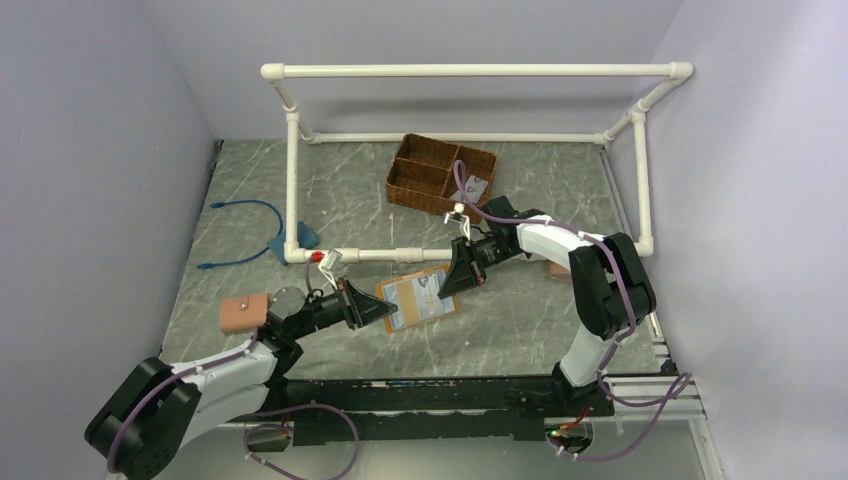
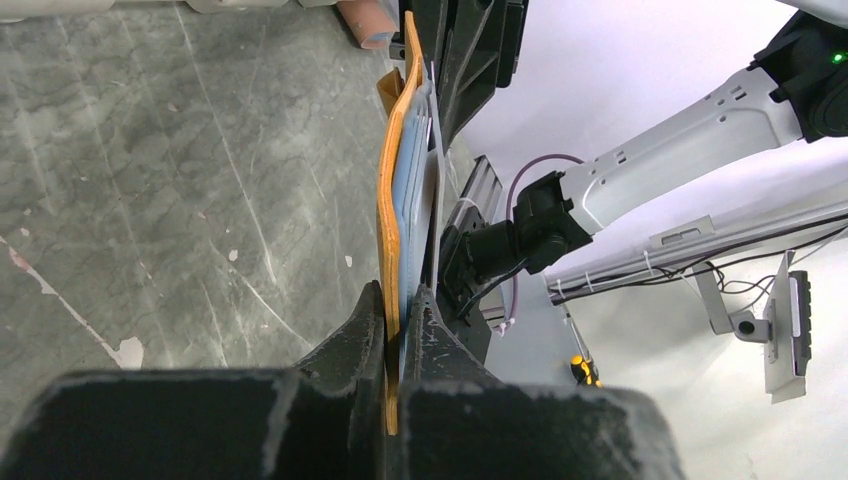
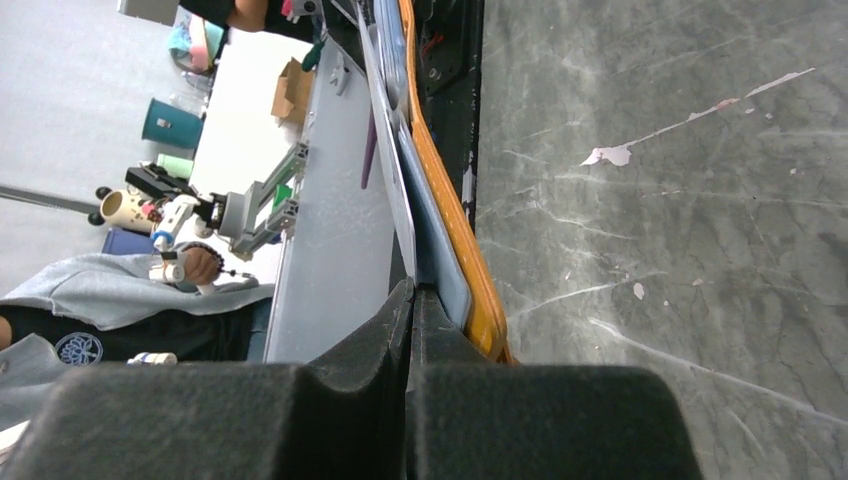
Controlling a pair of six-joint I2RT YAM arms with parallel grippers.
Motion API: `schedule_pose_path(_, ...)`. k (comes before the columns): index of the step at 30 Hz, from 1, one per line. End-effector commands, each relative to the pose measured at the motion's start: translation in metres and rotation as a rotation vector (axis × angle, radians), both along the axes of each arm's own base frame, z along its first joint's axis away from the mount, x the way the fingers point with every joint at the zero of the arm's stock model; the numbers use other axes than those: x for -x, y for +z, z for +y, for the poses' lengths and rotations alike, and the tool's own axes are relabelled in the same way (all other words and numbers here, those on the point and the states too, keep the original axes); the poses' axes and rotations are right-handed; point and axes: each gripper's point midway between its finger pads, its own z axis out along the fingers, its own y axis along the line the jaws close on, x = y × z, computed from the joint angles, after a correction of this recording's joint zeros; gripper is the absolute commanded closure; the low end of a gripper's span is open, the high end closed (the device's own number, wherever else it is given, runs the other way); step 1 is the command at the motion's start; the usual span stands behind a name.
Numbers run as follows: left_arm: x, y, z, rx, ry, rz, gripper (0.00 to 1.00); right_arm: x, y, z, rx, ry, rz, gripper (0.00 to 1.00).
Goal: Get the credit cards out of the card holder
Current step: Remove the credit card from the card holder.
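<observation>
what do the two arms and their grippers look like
The left arm and right arm have white shells between bulky black joints, each trailed by a purple cable. The left gripper and right gripper are matte black with wedge-shaped fingers.

You are looking at two arms of identical build. On the left arm (image 1: 228, 372) and the right arm (image 1: 545, 240), white link shells alternate with bulky black joint housings. A purple cable (image 2: 545, 157) runs along each arm in loose loops. The left gripper (image 2: 400, 310) and right gripper (image 3: 412, 295) carry matte black, wedge-shaped fingers. A white bracket (image 1: 458, 213) sits at each wrist. A green indicator lamp (image 2: 838, 57) glows on one black joint of the right arm.
</observation>
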Motion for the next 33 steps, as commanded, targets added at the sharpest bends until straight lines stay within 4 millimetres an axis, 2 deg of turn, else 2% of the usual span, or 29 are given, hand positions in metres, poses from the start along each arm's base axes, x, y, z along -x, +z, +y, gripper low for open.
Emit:
schedule_pose_path(1, 0.005, 0.016, 0.006, 0.043, -0.014, -0.048, 1.00, -0.013, -0.001, 0.001, 0.008, -0.019, -0.078, 1.00)
schedule_pose_path(9, 0.010, 0.014, 0.015, 0.037, 0.004, -0.033, 1.00, -0.012, -0.003, 0.000, 0.007, -0.015, -0.072, 1.00)
schedule_pose_path(17, 0.010, -0.016, 0.023, -0.038, 0.042, 0.065, 1.00, -0.005, 0.014, -0.001, -0.068, 0.017, -0.101, 1.00)
schedule_pose_path(26, 0.007, -0.027, 0.022, -0.056, 0.043, 0.104, 1.00, -0.006, 0.008, -0.001, -0.051, 0.016, -0.088, 1.00)
schedule_pose_path(33, 0.008, -0.051, 0.022, -0.114, 0.038, 0.185, 1.00, -0.005, 0.012, -0.001, -0.058, 0.018, -0.100, 1.00)
